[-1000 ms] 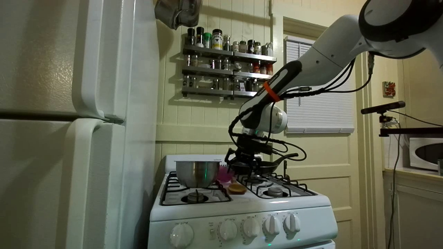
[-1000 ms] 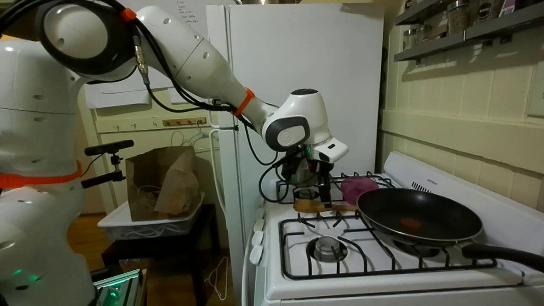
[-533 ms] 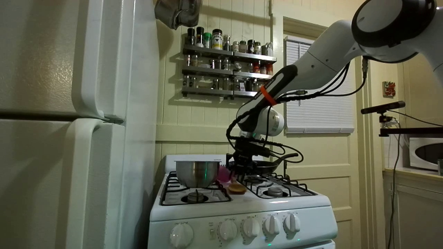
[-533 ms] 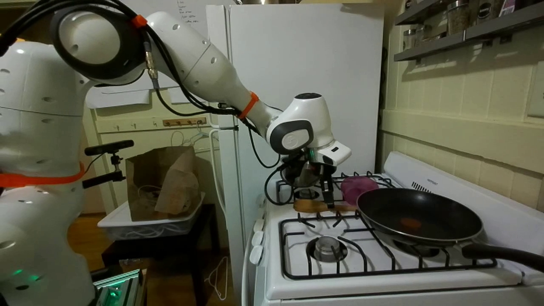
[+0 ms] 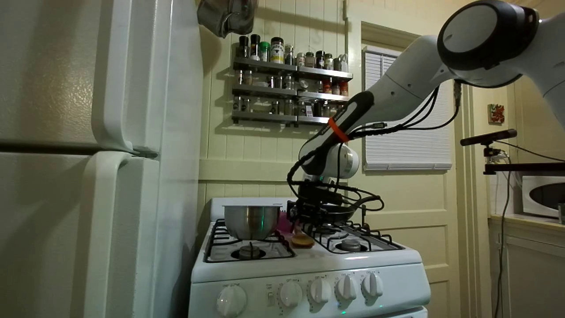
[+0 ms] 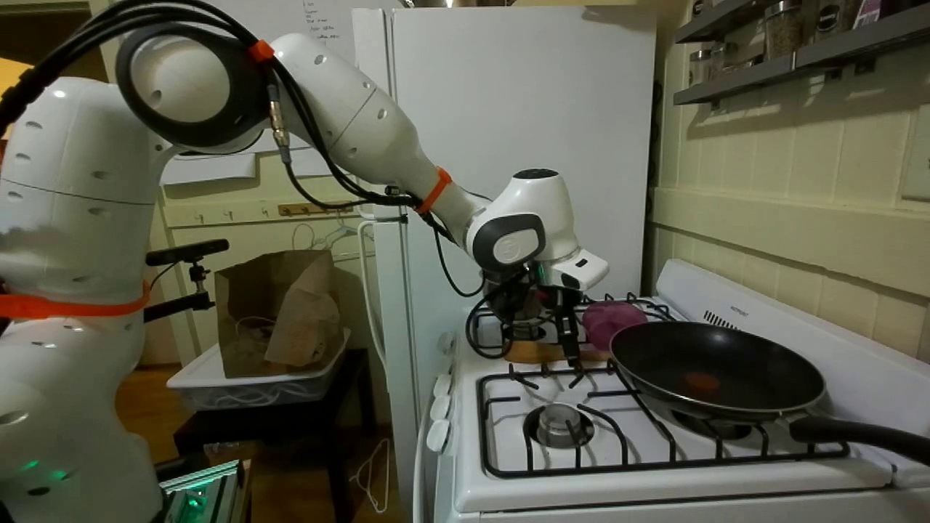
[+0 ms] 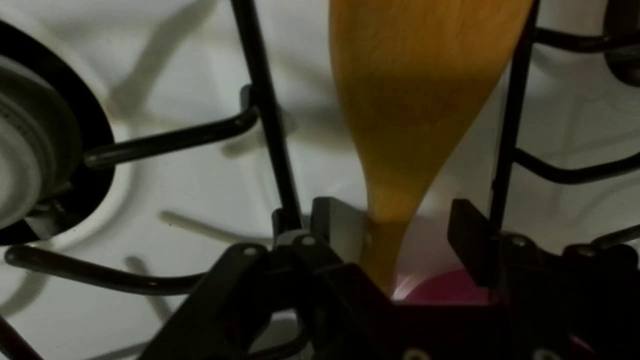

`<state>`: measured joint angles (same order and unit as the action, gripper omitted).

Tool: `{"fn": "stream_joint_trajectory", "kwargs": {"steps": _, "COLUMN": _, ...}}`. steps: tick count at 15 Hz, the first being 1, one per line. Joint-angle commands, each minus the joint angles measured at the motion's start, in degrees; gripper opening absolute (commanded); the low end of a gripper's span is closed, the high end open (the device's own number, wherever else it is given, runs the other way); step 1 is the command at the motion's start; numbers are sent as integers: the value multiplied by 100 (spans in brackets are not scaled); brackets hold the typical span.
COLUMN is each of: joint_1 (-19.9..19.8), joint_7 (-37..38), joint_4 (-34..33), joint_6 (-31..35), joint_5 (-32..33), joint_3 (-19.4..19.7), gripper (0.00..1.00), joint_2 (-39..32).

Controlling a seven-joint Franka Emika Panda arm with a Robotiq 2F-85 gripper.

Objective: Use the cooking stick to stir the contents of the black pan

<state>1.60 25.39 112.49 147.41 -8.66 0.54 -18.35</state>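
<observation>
The cooking stick is a flat wooden spatula lying on the stove between the burner grates; it also shows in both exterior views. My gripper is open, with its fingers on either side of the spatula's narrow neck. The left finger in the wrist view sits close against the neck, and I cannot tell whether it touches. A gap shows between the neck and the right finger. The black pan stands on a back burner with a round orange-red spot at its centre. In an exterior view the pan is partly hidden by the gripper.
A magenta object sits close behind the spatula, beside the pan. A steel pot stands on the neighbouring grate. Raised black grate bars flank the spatula. The stove's back panel rises behind the pan.
The arm has reached further out over the stove and the gripper has come down onto the spatula's neck. The spatula, pan and pot have not moved.
</observation>
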Motion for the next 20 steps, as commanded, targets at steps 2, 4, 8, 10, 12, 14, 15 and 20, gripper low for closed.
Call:
{"fn": "stream_joint_trajectory", "kwargs": {"steps": 2, "joint_1": 176, "joint_7": -67, "joint_4": -320, "joint_6": -55, "joint_5": 245, "joint_3": 80, "gripper": 55, "joint_2": -282}}
{"fn": "stream_joint_trajectory", "kwargs": {"steps": 4, "joint_1": 213, "joint_7": -91, "joint_4": -395, "joint_6": -96, "joint_5": 325, "joint_3": 79, "gripper": 49, "joint_2": -344}}
{"fn": "stream_joint_trajectory", "kwargs": {"steps": 8, "joint_1": 312, "joint_7": 2, "joint_4": -443, "joint_6": -244, "joint_5": 581, "joint_3": 162, "gripper": 44, "joint_2": -405}}
{"fn": "stream_joint_trajectory", "kwargs": {"steps": 10, "joint_1": 355, "joint_7": 39, "joint_4": -434, "joint_6": -317, "joint_5": 718, "joint_3": 230, "gripper": 35, "joint_2": -401}}
{"fn": "stream_joint_trajectory", "kwargs": {"steps": 12, "joint_1": 380, "joint_7": 73, "joint_4": -403, "joint_6": -379, "joint_5": 794, "joint_3": 281, "gripper": 24, "joint_2": -390}}
{"fn": "stream_joint_trajectory", "kwargs": {"steps": 14, "joint_1": 404, "joint_7": 111, "joint_4": -355, "joint_6": -429, "joint_5": 856, "joint_3": 324, "gripper": 4, "joint_2": -344}}
{"fn": "stream_joint_trajectory", "kwargs": {"steps": 15, "joint_1": 417, "joint_7": 122, "joint_4": -308, "joint_6": -436, "joint_5": 853, "joint_3": 328, "gripper": 6, "joint_2": -299}}
{"fn": "stream_joint_trajectory", "kwargs": {"steps": 20, "joint_1": 452, "joint_7": 238, "joint_4": -63, "joint_6": -510, "joint_5": 779, "joint_3": 323, "gripper": 6, "joint_2": -18}}
